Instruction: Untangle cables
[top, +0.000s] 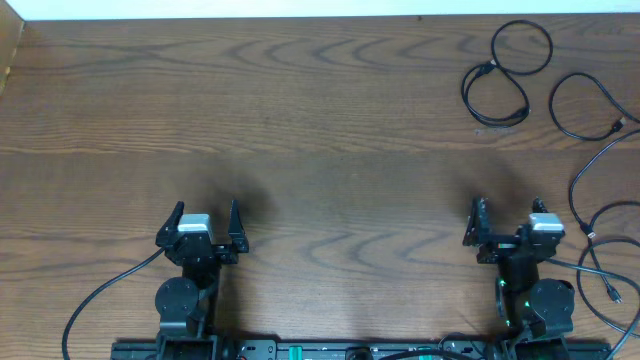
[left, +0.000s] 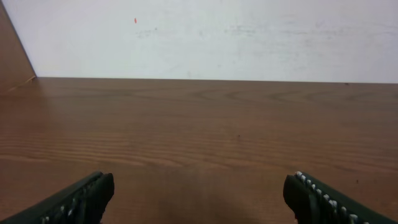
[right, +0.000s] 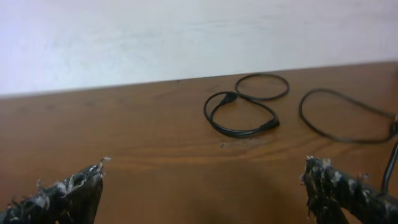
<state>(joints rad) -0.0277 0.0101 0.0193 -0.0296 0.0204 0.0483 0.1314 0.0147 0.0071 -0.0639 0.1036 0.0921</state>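
Right tool (top: 508, 210) spread wide, cables (top: 488, 68) well ahead

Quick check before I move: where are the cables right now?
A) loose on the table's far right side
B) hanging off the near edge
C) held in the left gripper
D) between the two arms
A: the cables lie in loose loops ahead and to the right of the right gripper, which is open and empty.
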